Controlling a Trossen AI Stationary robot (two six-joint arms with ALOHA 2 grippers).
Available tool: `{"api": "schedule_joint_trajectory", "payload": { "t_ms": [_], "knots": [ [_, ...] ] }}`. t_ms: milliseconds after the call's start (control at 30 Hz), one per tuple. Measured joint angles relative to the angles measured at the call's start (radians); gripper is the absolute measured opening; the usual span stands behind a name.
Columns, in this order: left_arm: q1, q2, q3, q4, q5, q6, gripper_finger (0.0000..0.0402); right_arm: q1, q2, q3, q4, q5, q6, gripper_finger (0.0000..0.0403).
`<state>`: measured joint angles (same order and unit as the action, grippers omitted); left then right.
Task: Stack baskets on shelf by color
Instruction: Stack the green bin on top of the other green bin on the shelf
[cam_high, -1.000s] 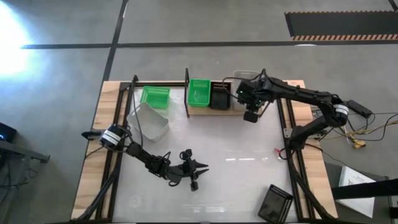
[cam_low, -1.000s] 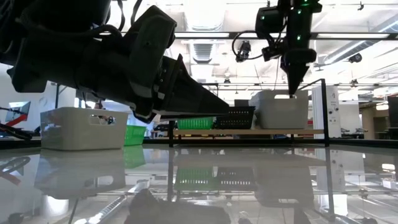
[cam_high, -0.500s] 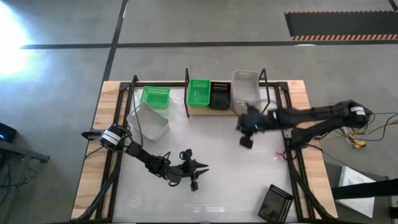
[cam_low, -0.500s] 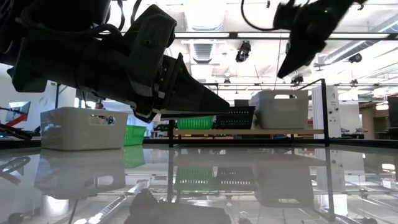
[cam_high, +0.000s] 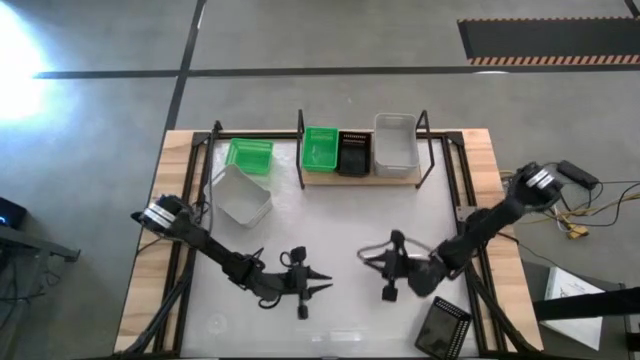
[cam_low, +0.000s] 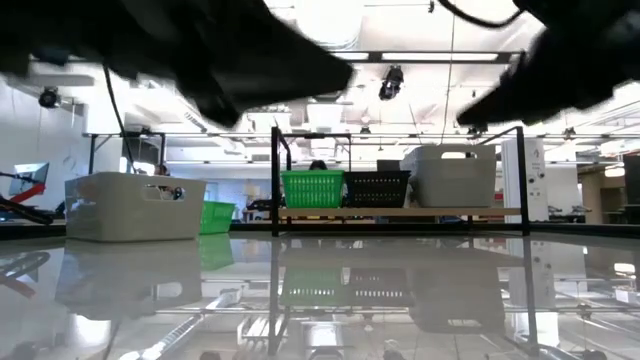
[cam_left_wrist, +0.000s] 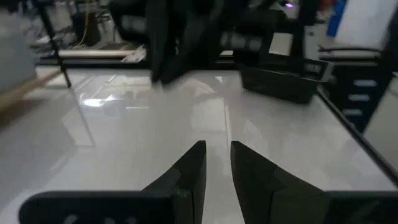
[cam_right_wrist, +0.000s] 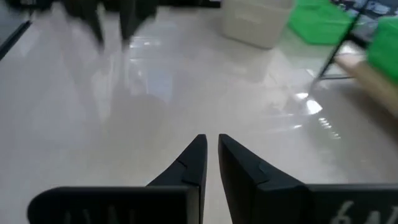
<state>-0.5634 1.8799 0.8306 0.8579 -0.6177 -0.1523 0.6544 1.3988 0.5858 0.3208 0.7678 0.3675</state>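
Note:
The shelf (cam_high: 362, 177) stands at the table's far edge and carries three baskets side by side: a green basket (cam_high: 320, 148), a black mesh basket (cam_high: 355, 152) and a white basket (cam_high: 396, 142). Left of the shelf, a second green basket (cam_high: 249, 155) and a second white basket (cam_high: 240, 195) rest on the table. Another black basket (cam_high: 443, 328) sits at the near right corner. My left gripper (cam_high: 326, 290) and my right gripper (cam_high: 366, 257) hang low over the near middle of the table, tips facing each other. The left is slightly open, the right is shut, and both hold nothing (cam_left_wrist: 217, 152) (cam_right_wrist: 212, 143).
Black rod posts (cam_high: 301, 150) rise at the shelf's ends. A metal frame (cam_high: 466, 210) runs along both sides of the table. The wide white tabletop (cam_high: 340, 225) between the shelf and the grippers carries nothing.
My right gripper has left the white basket standing on the shelf's right end. It has swung away toward the near edge and down to just above the table's near middle. My left gripper has shifted slightly toward the near edge.

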Motion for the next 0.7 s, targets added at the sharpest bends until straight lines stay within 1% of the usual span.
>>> {"api": "schedule_joint_trajectory", "payload": {
  "t_ms": [100, 167, 300, 400, 467, 533, 700],
  "knots": [
    [-0.039, -0.088, 0.028, -0.159, -0.015, 0.011, 0.0058, 0.034, 0.126, 0.018, 0.1, 0.003, 0.002, 0.0033],
    [-0.064, -0.15, 0.061, -0.305, -0.027, 0.007, 0.0058, 0.048, 0.205, 0.049, 0.133, 0.004, 0.009, 0.0033],
    [-0.122, -0.247, 0.154, -0.605, -0.073, 0.001, 0.0058, 0.072, 0.336, 0.143, 0.13, 0.02, 0.023, 0.0033],
    [-0.166, -0.301, 0.227, -0.81, -0.104, -0.041, 0.0058, 0.097, 0.393, 0.219, 0.124, 0.021, -0.02, 0.0033],
    [-0.191, -0.329, 0.271, -0.947, -0.125, -0.108, 0.0058, 0.119, 0.41, 0.264, 0.109, 0.021, -0.047, 0.0033],
    [-0.21, -0.352, 0.305, -1.075, -0.143, -0.211, 0.0058, 0.145, 0.412, 0.311, 0.058, 0.025, -0.054, 0.0033],
    [-0.235, -0.404, 0.36, -1.425, -0.15, -0.575, 0.0058, 0.238, 0.404, 0.429, -0.185, 0.108, 0.0, 0.0033]
  ]
}}
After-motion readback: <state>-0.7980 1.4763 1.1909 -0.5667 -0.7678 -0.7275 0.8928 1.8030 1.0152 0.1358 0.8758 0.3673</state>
